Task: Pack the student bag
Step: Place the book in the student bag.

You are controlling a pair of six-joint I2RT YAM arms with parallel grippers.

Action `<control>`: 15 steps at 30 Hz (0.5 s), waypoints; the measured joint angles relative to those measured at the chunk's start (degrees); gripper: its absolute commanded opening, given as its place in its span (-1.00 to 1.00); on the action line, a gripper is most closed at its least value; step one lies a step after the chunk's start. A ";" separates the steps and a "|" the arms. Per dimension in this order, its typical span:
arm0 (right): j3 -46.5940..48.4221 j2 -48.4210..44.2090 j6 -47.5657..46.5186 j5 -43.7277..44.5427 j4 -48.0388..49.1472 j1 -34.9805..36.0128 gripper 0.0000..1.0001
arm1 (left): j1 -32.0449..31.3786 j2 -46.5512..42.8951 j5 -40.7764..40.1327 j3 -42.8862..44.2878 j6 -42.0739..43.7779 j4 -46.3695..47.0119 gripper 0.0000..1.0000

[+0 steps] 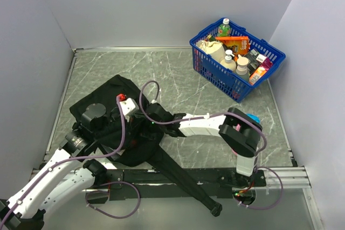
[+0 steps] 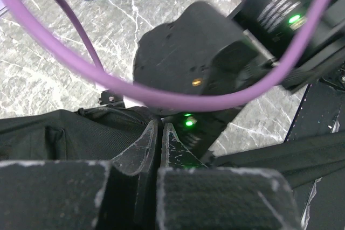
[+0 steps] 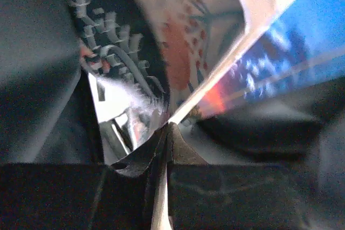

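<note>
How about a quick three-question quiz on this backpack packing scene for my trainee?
1. True or false: the right gripper is shut on the thin edge of a book.
2. Where does the blue mesh basket stand?
A. at the far right corner of the table
B. on top of the backpack
C. between the arm bases
3. Which arm stretches sideways across the table to the black backpack?

Key: 1 true; 2 A; 3 the right arm.
</note>
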 measured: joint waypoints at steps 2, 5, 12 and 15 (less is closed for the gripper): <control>-0.24 1.01 0.92 0.13 0.98 -0.42 -0.36 | 0.00 -0.31 -0.07 0.00 0.13 -0.37 -0.98; -3.23 -0.61 -0.15 1.05 0.11 -0.94 -0.26 | 0.00 -1.03 -0.24 -0.02 0.63 -1.14 -0.98; -11.43 -16.37 -5.31 3.56 -10.38 -1.33 -0.11 | 0.00 -2.40 -0.59 -1.01 1.29 -1.33 -0.98; -14.38 -23.21 -6.58 4.35 -15.87 -1.25 0.09 | 0.00 -2.38 -0.55 -1.44 1.29 -1.09 -0.98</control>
